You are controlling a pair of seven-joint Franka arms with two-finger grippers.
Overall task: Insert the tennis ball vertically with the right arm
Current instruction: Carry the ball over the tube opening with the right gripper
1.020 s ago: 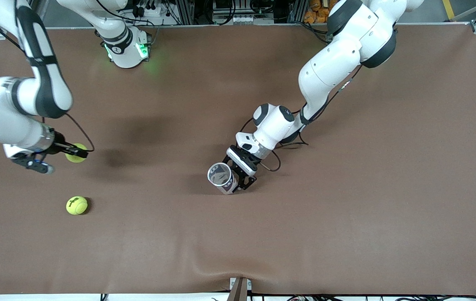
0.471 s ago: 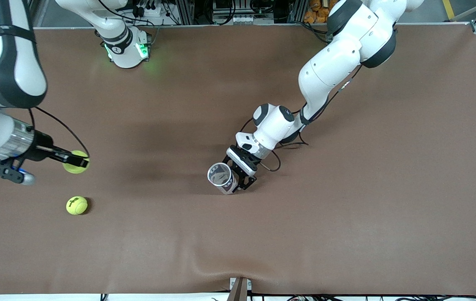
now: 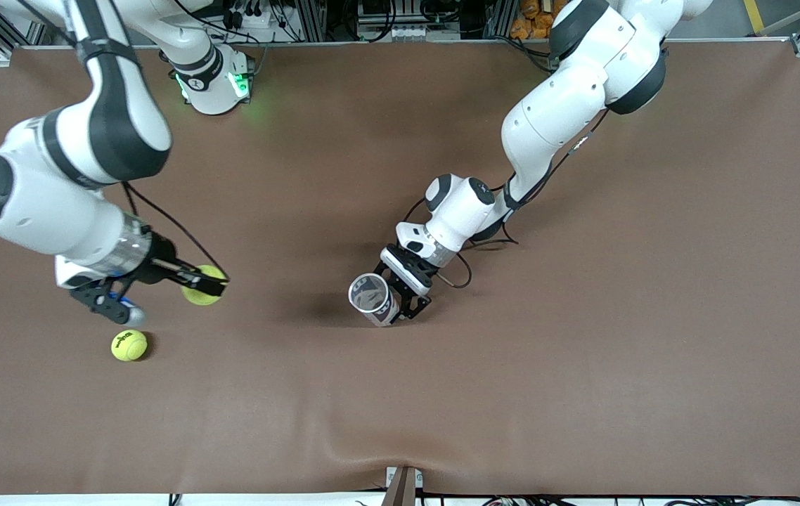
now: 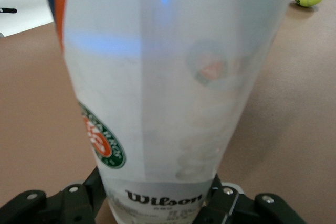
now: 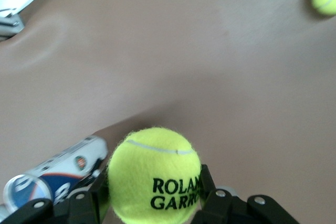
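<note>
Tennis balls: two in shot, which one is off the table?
The tennis ball clamped in the right gripper, up in the air over the mat. The other ball lies loose on the table, nearer the front camera, untouched.

**Ball Aloft, Can Held Upright**

The right gripper (image 3: 214,284) clamps a tennis ball (image 3: 201,292) over the brown table (image 3: 583,365) — a second tennis ball (image 3: 129,345) lies at its seven o'clock. The left gripper (image 3: 400,299) grips a clear ball can (image 3: 372,298), mouth up.
</note>
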